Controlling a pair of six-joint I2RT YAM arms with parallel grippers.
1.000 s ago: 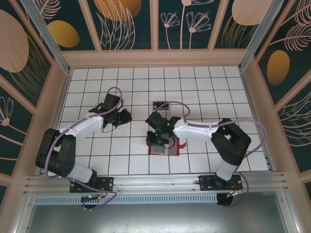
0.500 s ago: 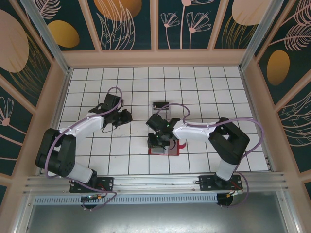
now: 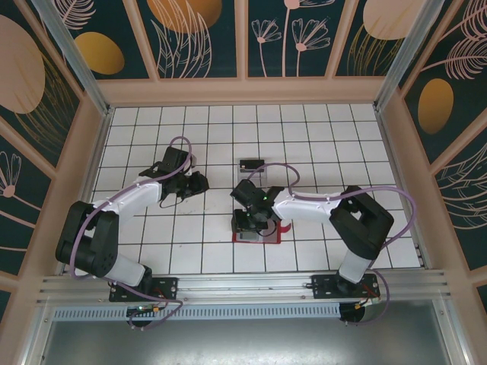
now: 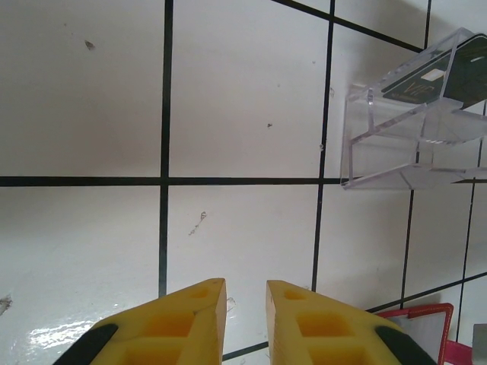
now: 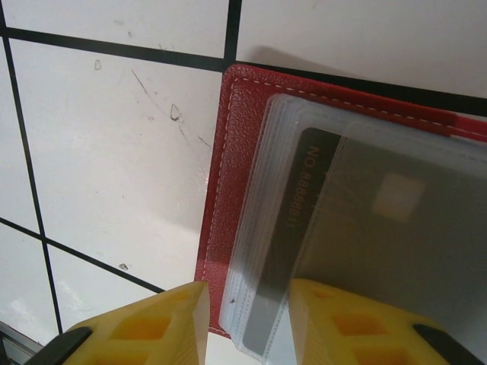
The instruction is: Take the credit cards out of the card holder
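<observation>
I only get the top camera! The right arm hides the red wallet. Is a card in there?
Observer: Yes. On the right wrist view, a grey card sits under a clear sleeve in the wallet.
Operator: Is it grabbed?
Observer: No. The right jaws stand open over the sleeve's corner.
Operator: What's the left camera showing?
Observer: A clear box with a dark card inside it.
</observation>
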